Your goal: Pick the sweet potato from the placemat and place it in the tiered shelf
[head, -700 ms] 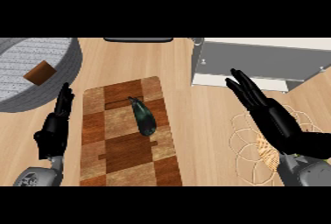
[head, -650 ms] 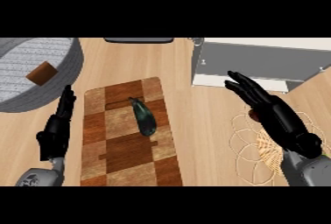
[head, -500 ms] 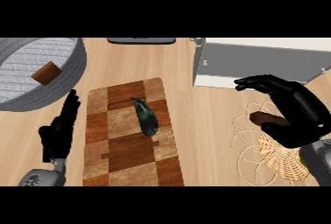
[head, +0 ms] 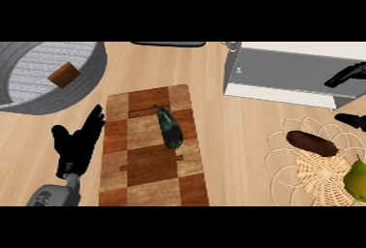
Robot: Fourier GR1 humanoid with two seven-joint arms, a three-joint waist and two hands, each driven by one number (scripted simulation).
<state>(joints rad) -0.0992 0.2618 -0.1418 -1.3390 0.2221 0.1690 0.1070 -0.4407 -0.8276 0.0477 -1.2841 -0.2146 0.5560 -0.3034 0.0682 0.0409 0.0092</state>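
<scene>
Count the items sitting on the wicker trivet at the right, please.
2. A dark brown oblong item lies on the wicker trivet at its upper left; a yellow-green pear sits at its right, cut by the view's edge, so more may be hidden there.

- A light wooden counter [head: 221, 126] carries a checkered brown cutting board [head: 154, 167].
- At its upper left stands a grey round basket [head: 43, 97].
- A grey tiered shelf [head: 286, 72] sits upper right.
- A wicker tray [head: 289, 167] lies lower right.
</scene>
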